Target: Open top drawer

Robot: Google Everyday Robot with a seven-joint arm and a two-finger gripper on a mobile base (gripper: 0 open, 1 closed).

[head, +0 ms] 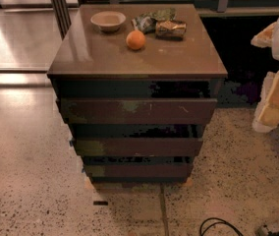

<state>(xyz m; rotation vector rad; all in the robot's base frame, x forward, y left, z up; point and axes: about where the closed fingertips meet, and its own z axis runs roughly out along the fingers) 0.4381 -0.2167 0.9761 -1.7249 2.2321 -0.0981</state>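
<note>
The top drawer (137,111) is the widest of three dark-brown flat fronts on a small cabinet in the middle of the camera view. It has no handle and carries pale greenish scuffs. A dark gap lies between it and the cabinet top, and its inside does not show. My gripper (278,95) appears as white and pale-yellow parts at the right edge, to the right of the cabinet at about the drawer's height, apart from it.
On the cabinet top (188,58) stand a small pale bowl (108,20), an orange (135,40), a crushed can (171,29) and a crumpled bag (149,19). Two narrower drawer fronts (137,146) sit below. A black cable (218,225) lies on the speckled floor at the front right.
</note>
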